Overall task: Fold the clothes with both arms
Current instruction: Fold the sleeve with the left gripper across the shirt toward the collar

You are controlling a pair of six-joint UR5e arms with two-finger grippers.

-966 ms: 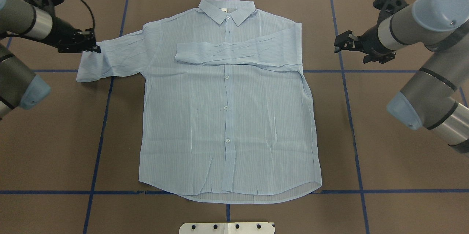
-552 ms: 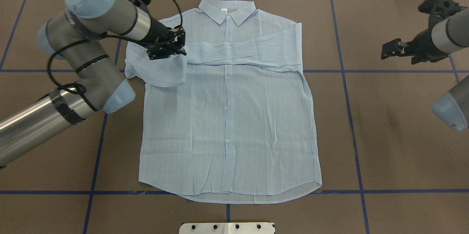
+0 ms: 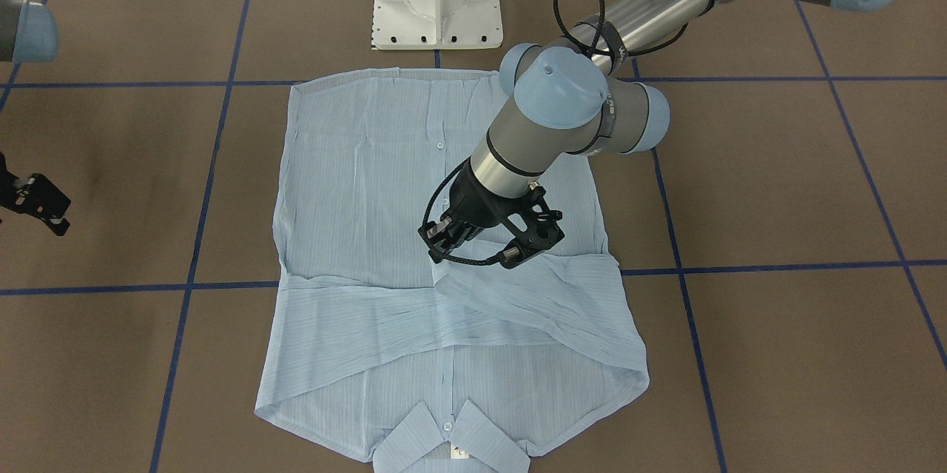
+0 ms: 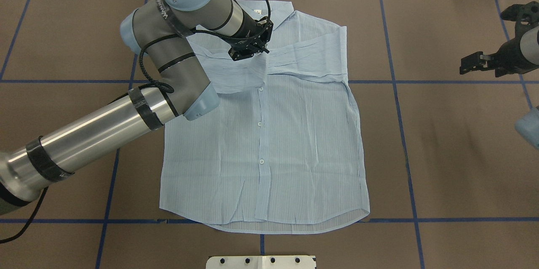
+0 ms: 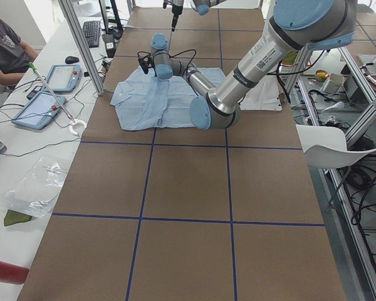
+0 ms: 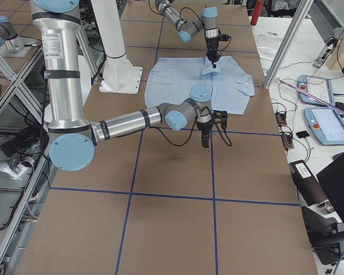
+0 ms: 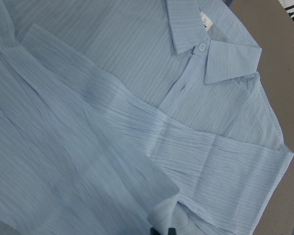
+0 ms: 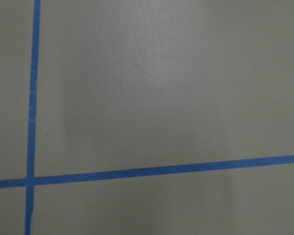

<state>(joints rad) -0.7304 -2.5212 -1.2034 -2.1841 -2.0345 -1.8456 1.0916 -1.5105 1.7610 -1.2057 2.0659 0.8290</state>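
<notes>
Shirt (image 4: 273,142) flat on table (image 4: 442,155), buttons up. Left gripper (image 4: 263,51) is closed on the end of the left sleeve (image 4: 236,75), which trails from the jaws back toward its shoulder, long axis across the chest. Right sleeve (image 4: 307,56) lies folded just beyond the jaws. Right gripper (image 4: 473,62) stands well apart; it is wide open. Lowering and release likely follow.

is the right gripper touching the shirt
No, the right gripper hangs over brown table, well apart from the shirt.
</notes>
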